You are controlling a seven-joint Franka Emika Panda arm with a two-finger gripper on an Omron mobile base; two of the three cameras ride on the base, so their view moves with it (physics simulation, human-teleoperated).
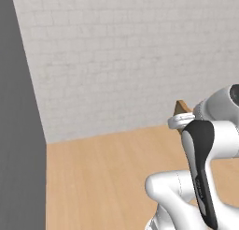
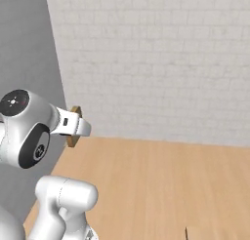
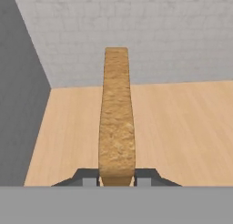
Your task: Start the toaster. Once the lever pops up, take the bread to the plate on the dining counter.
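Nearest the hand camera: the gripper, its two dark fingertips rising at the bottom of the hand view, one on each side of the bread. The jaws are pinching the bread at its lower end. Slice seen edge-on, a tall narrow tan-brown strip with a grainy crust, running straight up the middle of that view away from the jaws.

Left base view: white arm with a dark panel rises at lower right. A small brown corner of the bread pokes out just above and behind the wrist. Jaws themselves hidden by the arm here.

Right base view: arm at left, large round joint, wrist reaching right. A tan bit of the bread shows just behind the wrist, above and below it. It is held in the air, clear of the surface below.

Below and beyond: light-wood floor, planks running away from the camera, bare where visible. It also spreads across the lower half of the left base view and the right base view.

Left of the floor: a flat dark grey panel, upright, meeting the floor's left edge.

Farthest: a white brick wall along the floor's far edge, joining the grey panel in the corner.
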